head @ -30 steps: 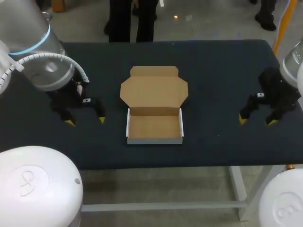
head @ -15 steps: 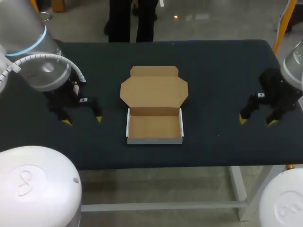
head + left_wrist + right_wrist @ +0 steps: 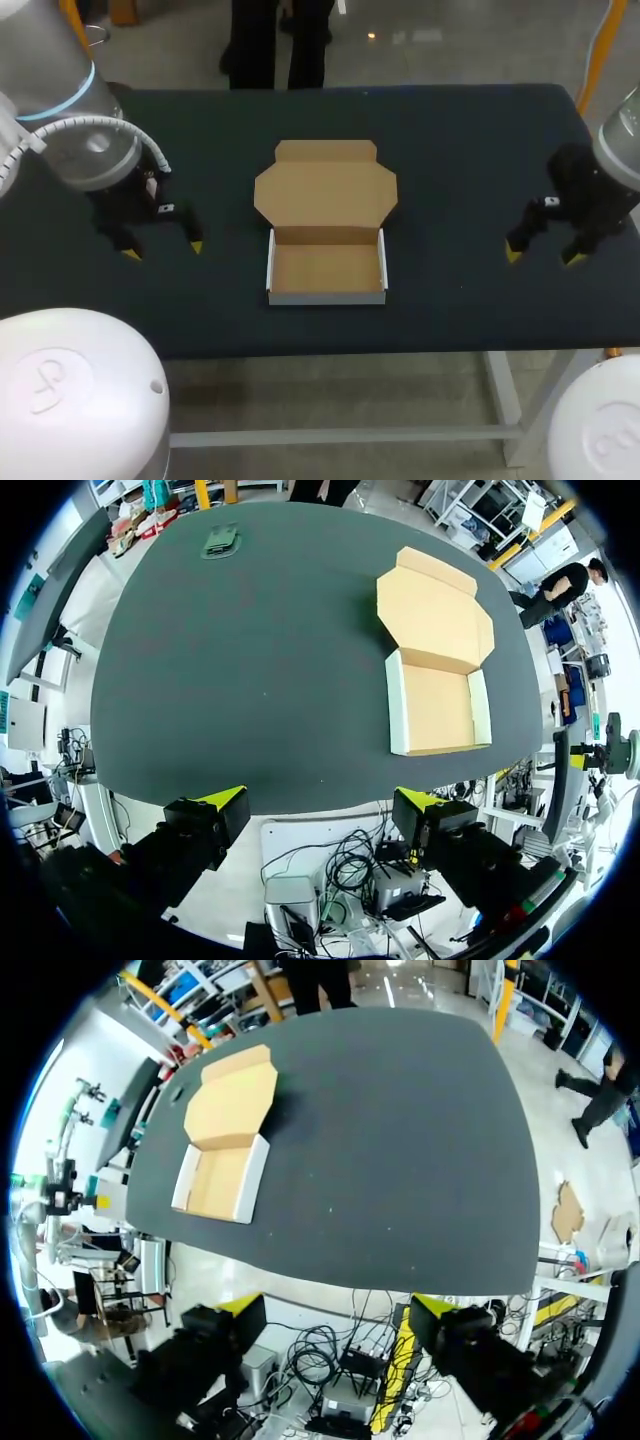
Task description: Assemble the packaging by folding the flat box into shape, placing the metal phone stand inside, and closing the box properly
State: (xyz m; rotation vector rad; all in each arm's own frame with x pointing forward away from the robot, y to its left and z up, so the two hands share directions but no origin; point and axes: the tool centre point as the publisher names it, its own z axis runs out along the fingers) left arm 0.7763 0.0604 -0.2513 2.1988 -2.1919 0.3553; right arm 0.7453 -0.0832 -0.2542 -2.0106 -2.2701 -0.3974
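The cardboard box (image 3: 326,268) stands folded into a shallow tray with white outer walls in the middle of the table, nothing in it. Its brown lid (image 3: 326,190) lies open and flat behind it. My left gripper (image 3: 160,248) hovers open well to the left of the box (image 3: 438,680), holding nothing. My right gripper (image 3: 543,255) hangs open far to the box's right, also holding nothing. A small grey metal object (image 3: 220,542), likely the phone stand, lies near a far corner of the table in the left wrist view; my left arm hides it in the head view.
The dark table (image 3: 450,150) carries only the box and the small grey object. Wide bare surface lies between each gripper and the box (image 3: 225,1150). The table's front edge (image 3: 400,345) runs just below the tray.
My left gripper has drifted left and slightly back, away from the box. The right arm and the box have not moved.
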